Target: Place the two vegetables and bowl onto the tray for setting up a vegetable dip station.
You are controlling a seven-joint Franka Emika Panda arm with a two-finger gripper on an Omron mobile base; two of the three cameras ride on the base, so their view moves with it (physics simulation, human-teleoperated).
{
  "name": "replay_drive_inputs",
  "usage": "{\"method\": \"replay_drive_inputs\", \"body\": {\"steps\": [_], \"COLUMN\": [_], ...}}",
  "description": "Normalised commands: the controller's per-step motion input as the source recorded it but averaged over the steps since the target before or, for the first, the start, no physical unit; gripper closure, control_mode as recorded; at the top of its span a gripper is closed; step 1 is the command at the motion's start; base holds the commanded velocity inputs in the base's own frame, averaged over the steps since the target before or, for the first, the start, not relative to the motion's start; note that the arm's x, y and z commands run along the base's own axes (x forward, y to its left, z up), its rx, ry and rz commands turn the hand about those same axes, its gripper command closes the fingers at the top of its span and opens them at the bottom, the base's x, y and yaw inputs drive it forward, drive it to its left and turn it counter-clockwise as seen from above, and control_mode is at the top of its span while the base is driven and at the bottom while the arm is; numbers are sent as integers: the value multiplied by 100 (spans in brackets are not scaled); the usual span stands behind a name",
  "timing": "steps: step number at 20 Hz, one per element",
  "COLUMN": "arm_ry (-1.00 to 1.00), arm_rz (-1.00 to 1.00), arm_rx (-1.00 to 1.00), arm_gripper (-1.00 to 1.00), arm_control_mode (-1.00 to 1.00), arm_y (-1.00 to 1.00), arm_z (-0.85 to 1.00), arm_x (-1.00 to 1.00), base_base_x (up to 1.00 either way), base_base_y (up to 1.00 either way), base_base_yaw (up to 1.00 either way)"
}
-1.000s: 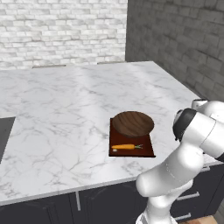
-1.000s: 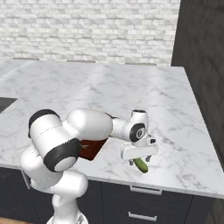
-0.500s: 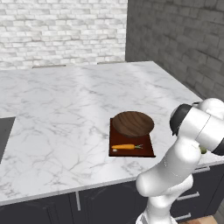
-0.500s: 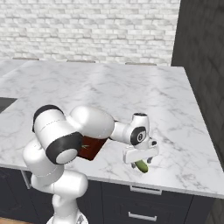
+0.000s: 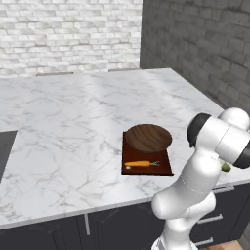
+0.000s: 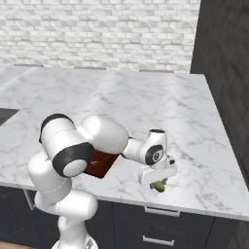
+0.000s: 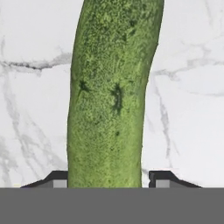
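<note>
The dark green cucumber (image 7: pixel 113 96) lies on the marble near the counter's front right edge (image 6: pixel 158 186), with a bit of it peeking out beside my arm (image 5: pixel 225 167). My gripper (image 6: pixel 158 182) is down over it and straddles it (image 7: pixel 109 179). One fingertip (image 7: pixel 54 178) touches its side, and a thin gap remains at the other. The tray (image 5: pixel 163 168) holds the brown wooden bowl (image 5: pixel 148 138) at its far end and the orange carrot (image 5: pixel 139 164) at its near end. My arm covers most of the tray (image 6: pixel 99 166) in the right base view.
White marble counter (image 5: pixel 63 127) stretches wide to the left and back. A brick wall (image 5: pixel 68 34) runs behind it and a dark wall (image 5: pixel 205 44) along its right. A dark inset (image 5: pixel 5 151) sits at the far left edge. The counter's front edge (image 6: pixel 194 210) is just below the cucumber.
The hand has dropped lower over the cucumber and its fingers have drawn in around it. Tray, bowl and carrot have not moved.
</note>
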Motion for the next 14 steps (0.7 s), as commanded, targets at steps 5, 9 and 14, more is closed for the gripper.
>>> {"method": "replay_drive_inputs", "body": {"steps": [5,9,14], "arm_ry": [0,-11,-20], "arm_rz": [6,14,15], "arm_rx": [4,3,0], "arm_gripper": [100,100,100], "arm_control_mode": [-100,-100,-100], "arm_y": [0,8,21], "arm_z": [5,28,29], "arm_x": [1,-11,-19], "base_base_x": [0,0,0], "base_base_y": [0,0,0], "base_base_yaw": [0,0,0]}}
